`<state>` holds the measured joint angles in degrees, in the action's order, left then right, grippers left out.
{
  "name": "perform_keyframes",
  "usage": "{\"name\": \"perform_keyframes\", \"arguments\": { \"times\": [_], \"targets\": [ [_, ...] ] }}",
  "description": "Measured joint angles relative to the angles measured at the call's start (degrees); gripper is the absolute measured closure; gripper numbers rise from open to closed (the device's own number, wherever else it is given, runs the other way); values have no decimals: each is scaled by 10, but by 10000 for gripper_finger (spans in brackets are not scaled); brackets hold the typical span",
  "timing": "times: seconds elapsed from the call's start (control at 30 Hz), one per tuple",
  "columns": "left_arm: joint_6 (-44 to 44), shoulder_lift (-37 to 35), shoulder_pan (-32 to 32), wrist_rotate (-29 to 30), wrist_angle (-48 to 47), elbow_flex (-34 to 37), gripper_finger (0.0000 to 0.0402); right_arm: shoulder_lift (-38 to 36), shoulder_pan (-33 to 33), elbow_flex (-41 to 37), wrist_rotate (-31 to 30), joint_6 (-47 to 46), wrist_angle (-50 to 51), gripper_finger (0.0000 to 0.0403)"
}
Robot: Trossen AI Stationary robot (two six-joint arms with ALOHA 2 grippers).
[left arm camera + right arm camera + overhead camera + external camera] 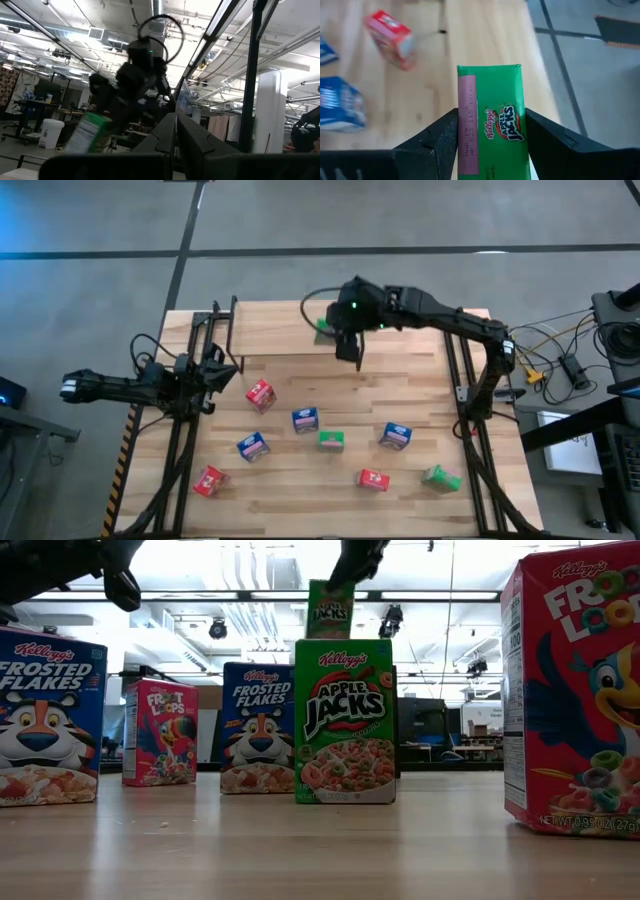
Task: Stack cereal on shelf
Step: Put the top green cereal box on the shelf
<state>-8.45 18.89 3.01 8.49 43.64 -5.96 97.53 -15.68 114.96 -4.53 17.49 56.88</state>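
A green Apple Jacks box (491, 125) was held between the two fingers of the right gripper (491, 145), one dark finger (437, 140) pressed against each long side, the box's top end projecting beyond the fingertips. In the high view that gripper (340, 330) was seen over the far middle of the wooden tabletop (400, 380), with only a green sliver of the held box (324, 326) showing beside it. In the low view the held box (330, 608) hung in the air directly above a second green Apple Jacks box (345, 720), which stood upright on the table; the two were apart.

Well clear of the right jaws, toward the near side of the table, eight boxes were scattered: three red (260, 394), three blue (305, 419) and two green (331, 440).

The left gripper (222, 370) was seen at the table's left edge, its fingers (200, 145) closed together on nothing, well apart from every box. The shelf could be made out across the far part of the table.
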Motion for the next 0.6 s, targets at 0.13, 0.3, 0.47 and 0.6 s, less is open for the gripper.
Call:
{"name": "perform_keyframes", "arguments": {
  "times": [0.13,0.3,0.47,0.6],
  "targets": [
    [0,0,0,0,0,0,400,10,-43,4,1,21,3,209],
    [0,0,0,0,0,0,400,22,-89,3,4,53,-16,209],
    [0,0,0,0,0,0,400,35,-119,2,23,69,-23,209],
    [-2,0,0,0,0,0,400,45,-136,2,57,76,-24,209]
  ]
}}
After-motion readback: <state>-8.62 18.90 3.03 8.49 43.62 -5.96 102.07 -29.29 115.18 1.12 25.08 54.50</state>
